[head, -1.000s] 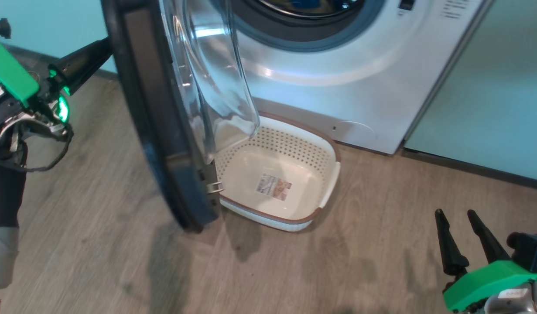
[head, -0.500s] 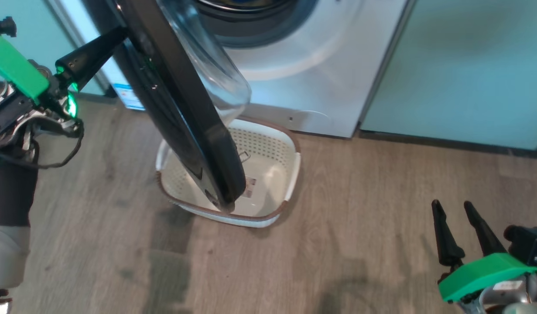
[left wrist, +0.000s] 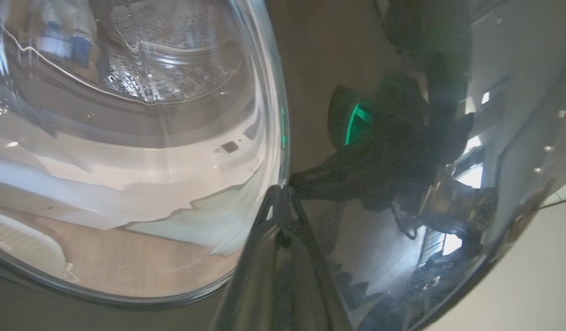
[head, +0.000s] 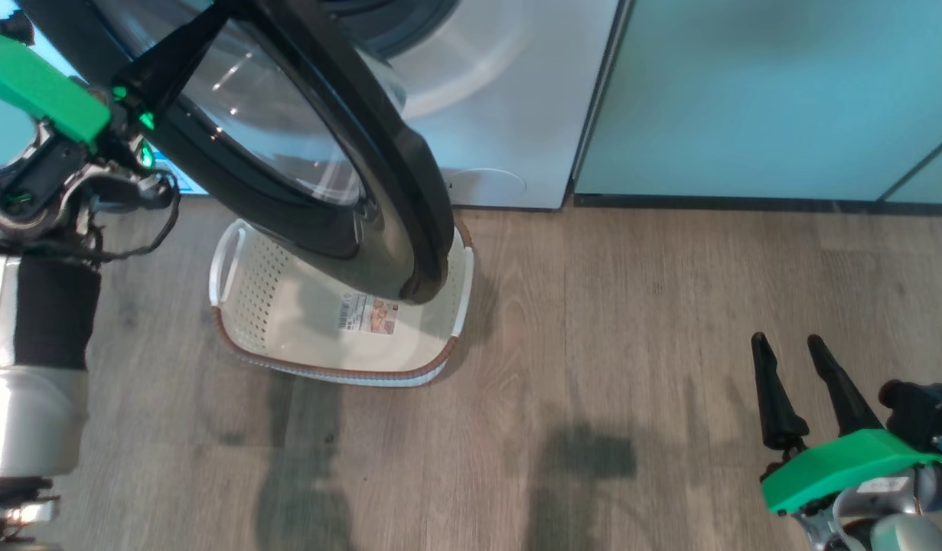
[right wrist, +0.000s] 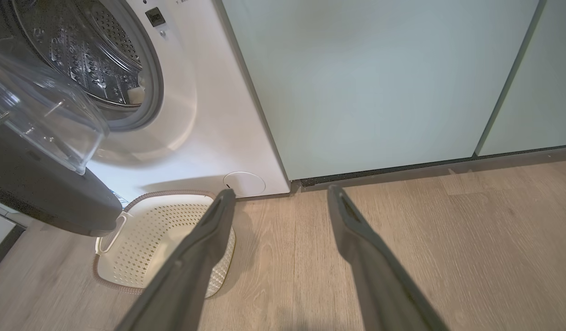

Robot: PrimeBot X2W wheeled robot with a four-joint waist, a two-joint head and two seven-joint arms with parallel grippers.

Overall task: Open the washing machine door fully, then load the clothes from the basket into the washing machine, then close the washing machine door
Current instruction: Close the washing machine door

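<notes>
Washing machine door (head: 302, 153) hung part-open above the empty basket (head: 317, 371); the left pincer (left wrist: 278, 195), closed, pressed its outer face, evidently to swing it shut. The right pincer (head: 784, 340) stood open, well clear.

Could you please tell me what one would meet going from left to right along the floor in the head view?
The robot's pale left forearm → the basket → wooden floor → the open right pincer. The washing machine door overhangs the basket, so I leave it out.
</notes>
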